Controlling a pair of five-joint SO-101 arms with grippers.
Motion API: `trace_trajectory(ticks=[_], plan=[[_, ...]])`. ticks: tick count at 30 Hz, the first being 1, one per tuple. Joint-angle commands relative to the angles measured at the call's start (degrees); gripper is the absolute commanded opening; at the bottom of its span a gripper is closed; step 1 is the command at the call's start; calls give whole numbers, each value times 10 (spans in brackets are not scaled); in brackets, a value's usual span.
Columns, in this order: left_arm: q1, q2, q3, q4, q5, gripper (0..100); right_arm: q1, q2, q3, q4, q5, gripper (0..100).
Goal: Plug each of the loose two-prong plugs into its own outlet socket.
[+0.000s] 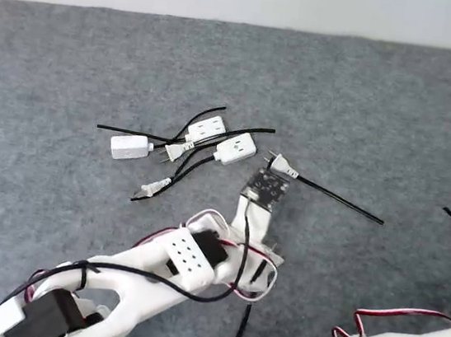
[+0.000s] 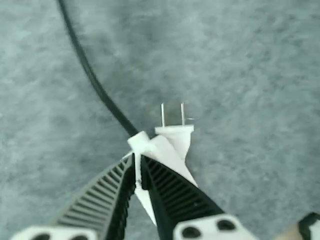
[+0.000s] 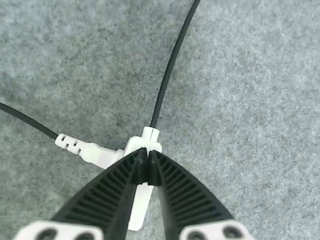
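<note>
The left gripper [image 2: 136, 159] is closed on a white two-prong plug [image 2: 173, 133], held over bare carpet, prongs free. The right gripper [image 3: 147, 154] is pressed shut on a white cord end [image 3: 143, 142]. The step seems to be the approach; next, the prongs must line up with a socket's slots.

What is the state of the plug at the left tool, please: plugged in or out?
Out: the plug shows both prongs bare, in no socket.
</note>
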Motion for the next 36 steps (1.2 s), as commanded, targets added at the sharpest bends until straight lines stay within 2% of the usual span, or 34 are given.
trace_trajectory(ticks=[1,5,10,15,19,26,36], plan=[[39,-9,-6,-25,4,15,-11,6,-2,-3,7,12],[40,60,-27,-20,5,15,-11,5,-2,-3,7,12],[40,125,-115,78,3,15,-11,5,-2,-3,7,12],[41,141,-142,84,2,16,-11,5,-2,-3,7,12],[13,124,-147,83,1,40,-12,5,-2,-3,7,12],[-22,84,-127,84,11,210,-12,6,-2,-3,7,12],[-18,-68,-61,98,33,224,-24,6,-1,0,7,12]])
